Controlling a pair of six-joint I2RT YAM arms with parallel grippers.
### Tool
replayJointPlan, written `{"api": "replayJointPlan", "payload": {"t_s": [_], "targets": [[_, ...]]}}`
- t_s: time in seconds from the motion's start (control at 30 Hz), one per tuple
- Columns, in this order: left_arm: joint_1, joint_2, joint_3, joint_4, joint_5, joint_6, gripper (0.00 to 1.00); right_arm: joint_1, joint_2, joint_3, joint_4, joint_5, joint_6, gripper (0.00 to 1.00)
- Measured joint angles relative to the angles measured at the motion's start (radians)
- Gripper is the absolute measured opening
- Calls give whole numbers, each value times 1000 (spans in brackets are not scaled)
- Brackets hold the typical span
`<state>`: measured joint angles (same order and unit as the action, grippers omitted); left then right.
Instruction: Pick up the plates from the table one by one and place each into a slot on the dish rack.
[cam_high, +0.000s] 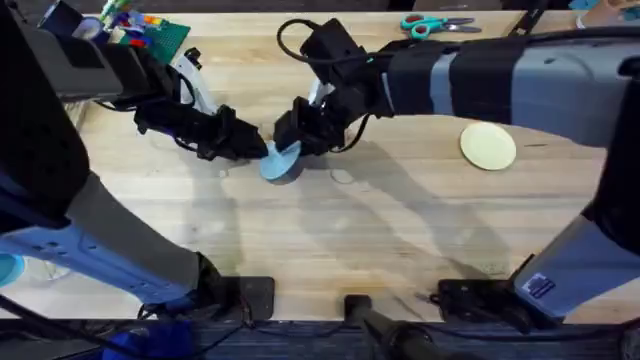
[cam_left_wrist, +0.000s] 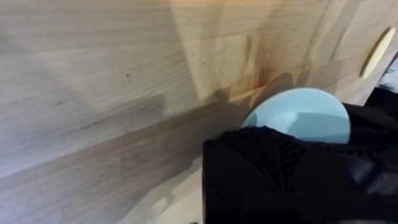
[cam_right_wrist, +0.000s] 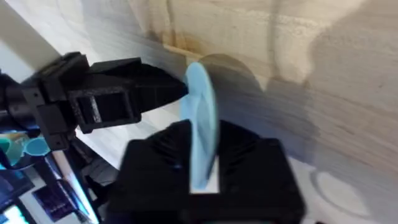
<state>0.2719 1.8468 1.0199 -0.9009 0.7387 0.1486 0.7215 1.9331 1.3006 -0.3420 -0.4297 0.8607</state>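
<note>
The right gripper (cam_right_wrist: 202, 177) is closing on the blue plate (cam_right_wrist: 200, 127), which is held on edge, its rim between the black fingers and its flat faces upright. In the overhead view the plate (cam_high: 278, 160) hangs just above the table (cam_high: 330, 250) near the middle, between both grippers. The left gripper (cam_high: 252, 142) is seen at the plate's opposite rim; whether it is clamped or merely touching cannot be told. The cream plate (cam_high: 488, 145) lies flat, well apart, on the right arm's side. The plate in hand is thin, round, pale blue and unmarked.
</note>
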Motion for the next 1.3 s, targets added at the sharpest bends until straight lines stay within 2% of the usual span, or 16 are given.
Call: {"api": "replayJointPlan", "payload": {"t_s": [0.07, 0.13, 0.73, 0.97, 1.1, 1.3], "targets": [[2, 0, 1, -1, 1, 0, 41, -1, 0, 0, 2, -3, 2, 73], [4, 0, 1, -1, 3, 0, 41, -4, 0, 4, 8, -9, 7, 39], [3, 0, 13, -2, 10, 4, 41, -5, 0, 4, 10, -18, 2, 29], [-1, -6, 112, -87, 9, 62, 41, -13, 0, 4, 1, -95, -56, 29], [-1, -68, 171, -132, 9, 83, 41, -20, 0, 4, -3, -112, -113, 29], [-1, -248, 239, -182, 9, 95, 40, -27, -42, 4, -69, -82, -214, 29]]}}
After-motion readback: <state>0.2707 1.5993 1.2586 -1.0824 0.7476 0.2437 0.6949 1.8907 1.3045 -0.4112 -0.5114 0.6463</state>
